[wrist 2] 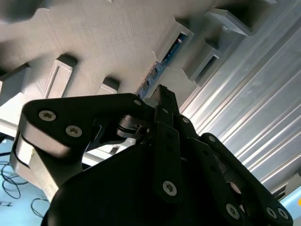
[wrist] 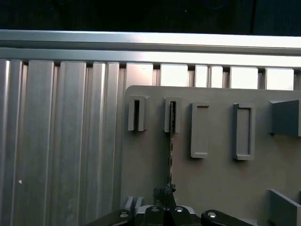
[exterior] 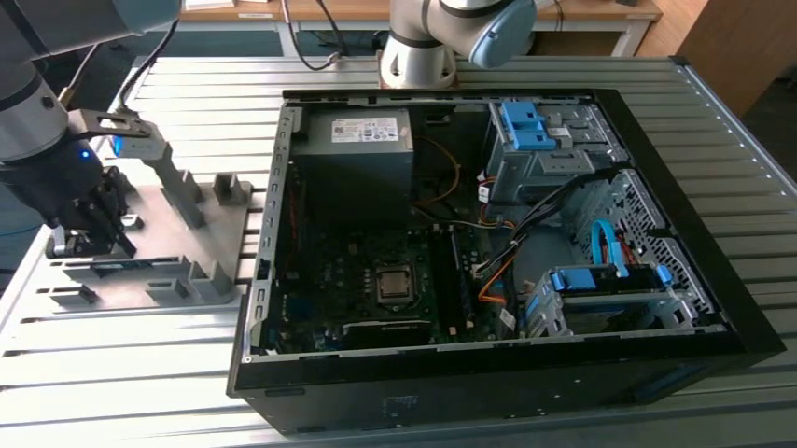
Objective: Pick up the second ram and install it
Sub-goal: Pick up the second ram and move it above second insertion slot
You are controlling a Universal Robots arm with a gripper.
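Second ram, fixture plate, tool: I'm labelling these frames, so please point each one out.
second ram (wrist: 170, 155), first wrist view, on its thin edge, about mid-length.
grey fixture plate (exterior: 156, 247), exterior view, on a bare flat patch between the upright blocks.
tool (wrist: 165, 191), first wrist view, at its tip, by the ram.

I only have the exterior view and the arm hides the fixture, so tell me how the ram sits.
Observer: In the first wrist view the ram stands on edge on the plate, one end in a slotted block.
Operator: Give me the gripper's line to it.
Observer: The gripper sits in line with the ram, at its other end.
Operator: Report contact.
Observer: Cannot tell. In the second wrist view the ram's blue-green edge shows just past the gripper, seated in its slot.
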